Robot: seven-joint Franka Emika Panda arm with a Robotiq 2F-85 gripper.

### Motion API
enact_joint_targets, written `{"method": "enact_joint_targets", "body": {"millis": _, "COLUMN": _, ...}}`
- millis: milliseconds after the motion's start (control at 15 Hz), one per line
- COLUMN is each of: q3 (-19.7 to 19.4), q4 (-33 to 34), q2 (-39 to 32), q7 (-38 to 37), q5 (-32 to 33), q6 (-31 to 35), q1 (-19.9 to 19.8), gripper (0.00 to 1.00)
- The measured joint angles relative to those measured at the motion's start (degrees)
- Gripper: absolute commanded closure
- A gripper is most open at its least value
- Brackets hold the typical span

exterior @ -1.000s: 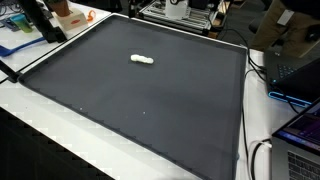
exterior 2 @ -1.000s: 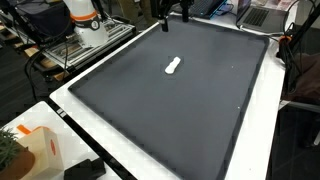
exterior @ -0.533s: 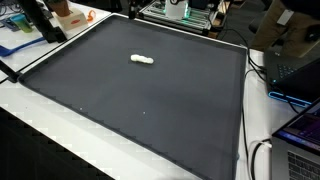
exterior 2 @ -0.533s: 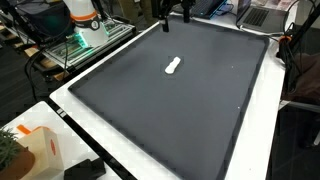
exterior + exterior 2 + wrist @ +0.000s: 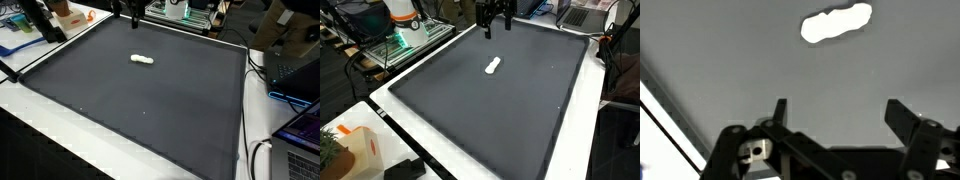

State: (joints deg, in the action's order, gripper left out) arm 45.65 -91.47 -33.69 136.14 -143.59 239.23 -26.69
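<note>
Even though the wrist view crops most of the tool [image 5: 835, 108], you can see its jaws wide apart, holding nothing, over the black mat [image 5: 720, 50]. Beyond them lies a small white lump [image 5: 837, 22], too blurry to name, clear of the tool.

The mat [image 5: 150, 100] over the tabletop [image 5: 257, 100] looks like dark grey cloth or rubber, matt and evenly smooth. The tabletop's bare rim is white, smooth and faintly glossy. The small white piece [image 5: 837, 22] looks smooth and matt. The fingers [image 5: 902, 117] are matt black, either plastic or metal.
</note>
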Motion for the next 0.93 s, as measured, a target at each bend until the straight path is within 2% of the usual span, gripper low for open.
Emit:
{"method": "enact_joint_targets", "body": {"millis": 400, "q3": -0.8, "q4": 3.9, "q2": -6.1, "q7": 0.0, "q5": 0.0, "q6": 2.2, "q1": 2.5, "gripper": 0.00}}
{"method": "enact_joint_targets", "body": {"millis": 933, "q3": -0.5, "q4": 5.0, "q2": -7.8, "q7": -0.2, "q5": 0.0, "q6": 2.3, "q1": 2.4, "gripper": 0.00}}
